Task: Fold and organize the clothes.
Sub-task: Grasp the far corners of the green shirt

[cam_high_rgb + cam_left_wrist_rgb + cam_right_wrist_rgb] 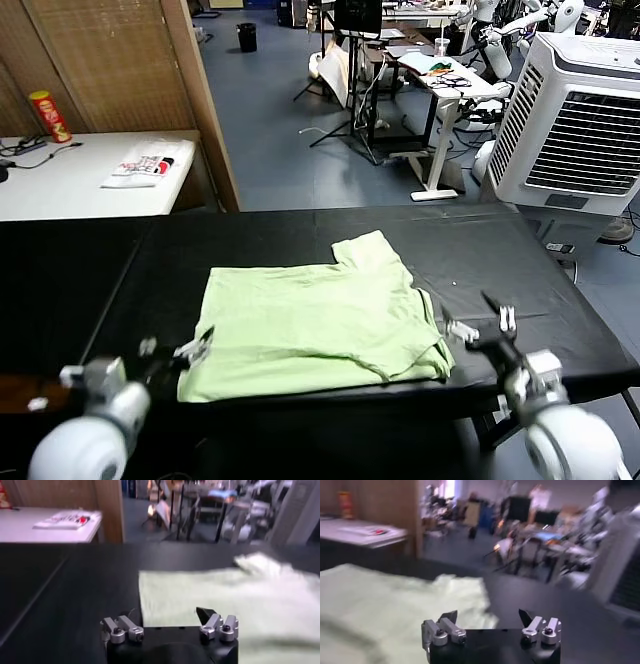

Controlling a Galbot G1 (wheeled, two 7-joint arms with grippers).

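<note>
Left claw (197, 348): released, fingers spread, holding nothing; sits at the near left corner of the garment, raised over the worktop, its arm reaching in from the near left edge.

Right claw (482, 322): released, fingers spread wide, holding nothing; sits just beside the near right corner of the garment, its arm reaching in from the near right edge, slightly raised.

Pale light-green short-sleeved T-shirt of soft fabric (315, 320): lies flat in the middle of the black cloth-covered worktop (500, 250), between the two claws, apparently folded over once, one sleeve sticking out at the far side. No print shows on the upward face.

Step in hand, as judged: one fold looks laid down and both claws let go. The next move likely calls for a fresh grip on an edge or on the stray sleeve, to bring it across and narrow the bundle.

White side table (80, 180): far left, carrying a white flat printed item (143, 168) and a red-and-yellow tube-shaped can (48, 115).
</note>
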